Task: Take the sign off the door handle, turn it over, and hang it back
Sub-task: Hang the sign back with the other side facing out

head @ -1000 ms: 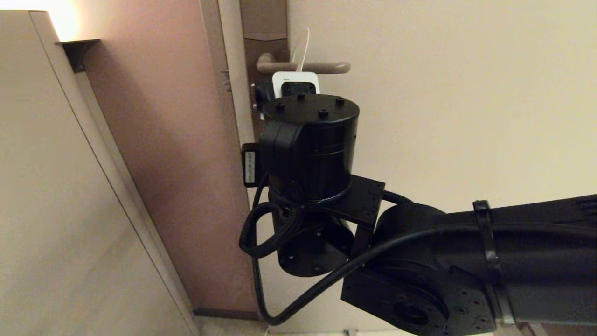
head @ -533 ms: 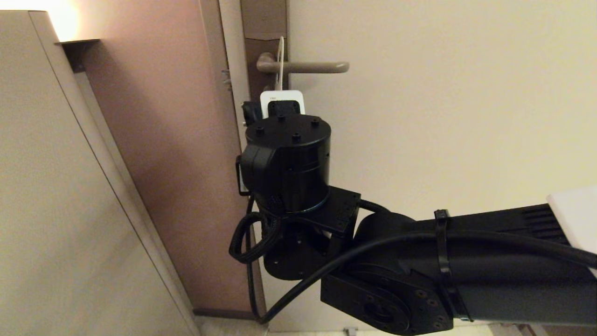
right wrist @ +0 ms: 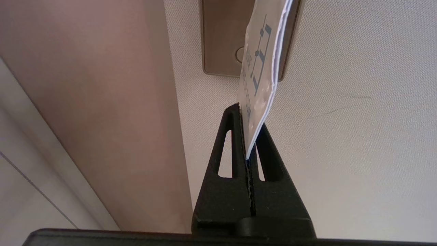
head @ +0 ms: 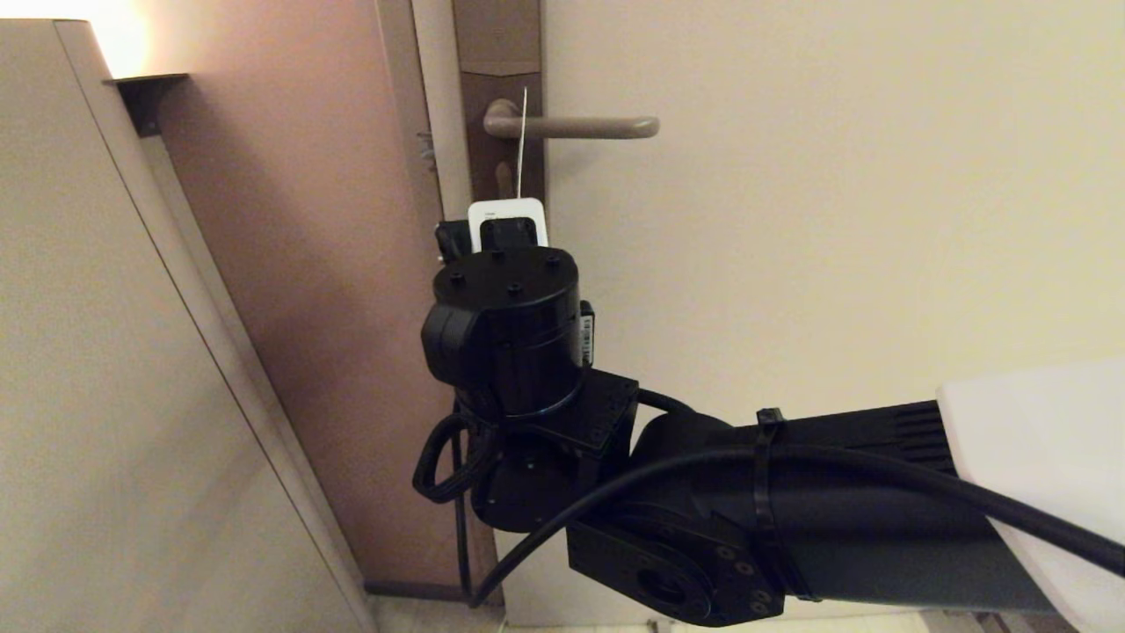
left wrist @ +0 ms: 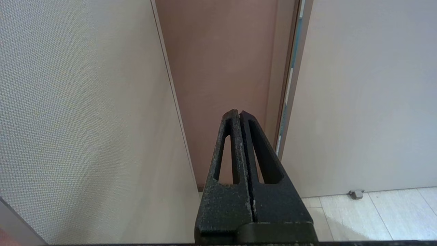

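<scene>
The sign (right wrist: 261, 75) is pinched by its lower edge in the right claw (right wrist: 248, 131), whose two fingers (right wrist: 232, 147) close flat on the card. It stands upright, long axis vertical, turned edge-on to the head camera so it shows there as a thin white line (head: 522, 145) crossing the door handle (head: 576, 127) near its pivot; whether it hangs on the lever or only passes in front of it I cannot tell. The right arm comes in from the right, wrist pointing upward at the brown backplate (head: 501, 53). The left claw (left wrist: 240, 118) is pressed together, empty, low beside the door (left wrist: 358, 95).
</scene>
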Motion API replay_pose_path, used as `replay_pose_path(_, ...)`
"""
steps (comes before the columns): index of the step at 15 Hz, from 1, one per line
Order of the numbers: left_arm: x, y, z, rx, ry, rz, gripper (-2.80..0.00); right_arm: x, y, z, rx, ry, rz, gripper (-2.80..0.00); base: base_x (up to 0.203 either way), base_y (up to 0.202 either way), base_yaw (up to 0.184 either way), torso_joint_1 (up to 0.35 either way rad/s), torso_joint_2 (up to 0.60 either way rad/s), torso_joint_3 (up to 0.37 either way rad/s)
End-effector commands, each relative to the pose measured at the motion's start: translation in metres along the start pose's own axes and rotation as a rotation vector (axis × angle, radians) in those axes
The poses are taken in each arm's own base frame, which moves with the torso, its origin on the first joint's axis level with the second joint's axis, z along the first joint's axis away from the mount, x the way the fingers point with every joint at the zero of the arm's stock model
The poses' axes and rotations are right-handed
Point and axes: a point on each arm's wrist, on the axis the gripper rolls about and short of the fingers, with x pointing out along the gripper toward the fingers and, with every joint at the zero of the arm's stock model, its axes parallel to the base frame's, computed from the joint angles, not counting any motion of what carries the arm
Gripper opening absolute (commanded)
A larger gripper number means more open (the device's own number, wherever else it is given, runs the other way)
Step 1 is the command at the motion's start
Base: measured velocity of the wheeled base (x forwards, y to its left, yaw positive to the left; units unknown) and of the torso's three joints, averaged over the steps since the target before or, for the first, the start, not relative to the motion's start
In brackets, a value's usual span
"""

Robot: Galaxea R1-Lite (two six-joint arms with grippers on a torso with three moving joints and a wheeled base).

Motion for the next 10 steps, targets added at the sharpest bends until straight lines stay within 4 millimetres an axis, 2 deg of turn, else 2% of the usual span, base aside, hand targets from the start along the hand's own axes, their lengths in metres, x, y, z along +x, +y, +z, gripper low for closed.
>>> replay_pose_path(1, 0.0001, 0.0000, 0.0000, 0.000, 0.001, 0.000, -2.80, 0.0025, 0.0031, -0.0052, -0.004, 0.003, -0.007, -2.80, 0.000, 0.000, 0.000, 0.000, 0.00, 0.000)
replay_pose_path(4, 0.0001, 0.0000, 0.0000, 0.000, 0.001, 0.000, -2.80, 0.0039, 0.0036, -0.0082, -0.010, 0.007, -0.009, -2.80, 0.000, 0.000, 0.000, 0.000, 0.00, 0.000)
replay_pose_path(5, 0.0001, 0.0000, 0.0000, 0.000, 0.001, 0.000, -2.80, 0.0035, 0.0042, -0.0088, -0.011, 0.007, -0.009, 0.00, 0.000, 0.000, 0.000, 0.000, 0.00, 0.000)
replay_pose_path(10, 0.0001, 0.0000, 0.0000, 0.000, 0.001, 0.000, -2.80, 0.0025, 0.0023, -0.0103, -0.019, 0.013, -0.025, 0.00, 0.000, 0.000, 0.000, 0.000, 0.00, 0.000)
